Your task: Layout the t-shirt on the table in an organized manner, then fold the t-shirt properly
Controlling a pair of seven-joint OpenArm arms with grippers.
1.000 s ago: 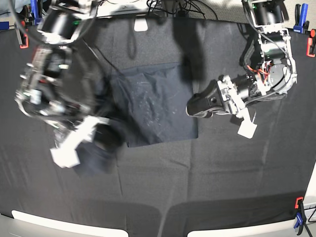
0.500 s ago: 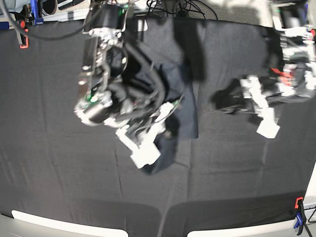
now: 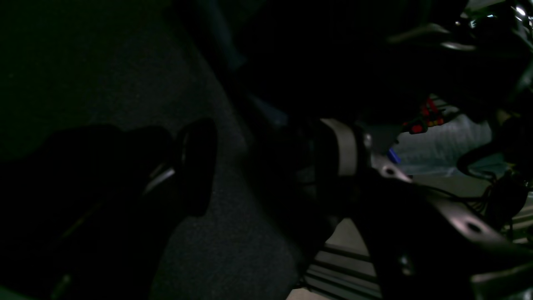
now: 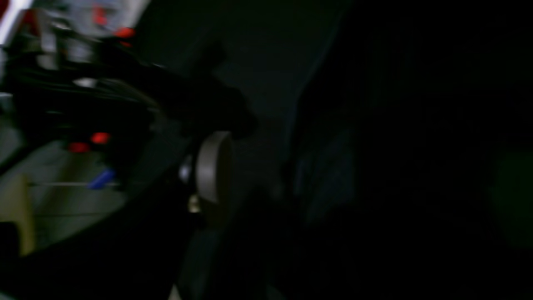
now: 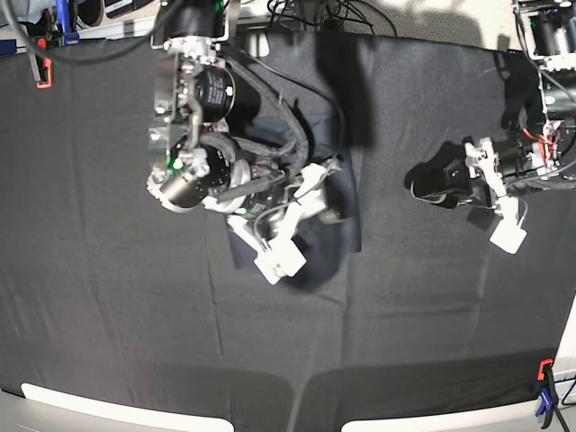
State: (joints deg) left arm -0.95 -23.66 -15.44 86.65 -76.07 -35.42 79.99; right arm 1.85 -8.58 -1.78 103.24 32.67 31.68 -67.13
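Base view shows the right gripper [image 5: 301,220] spread open over the folded t-shirt [image 5: 346,211] mid-table [image 5: 108,297] — gripping nothing — while the left gripper [image 5: 499,211] (also open, empty) hovers well apart.

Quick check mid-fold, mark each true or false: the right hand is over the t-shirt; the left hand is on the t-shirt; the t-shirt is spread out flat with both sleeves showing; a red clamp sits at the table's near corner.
1. Right hand is over the t-shirt: true.
2. Left hand is on the t-shirt: false, it is off to the side over bare table.
3. T-shirt spread flat, sleeves showing: false, it is a folded block.
4. Red clamp at the near corner: true.
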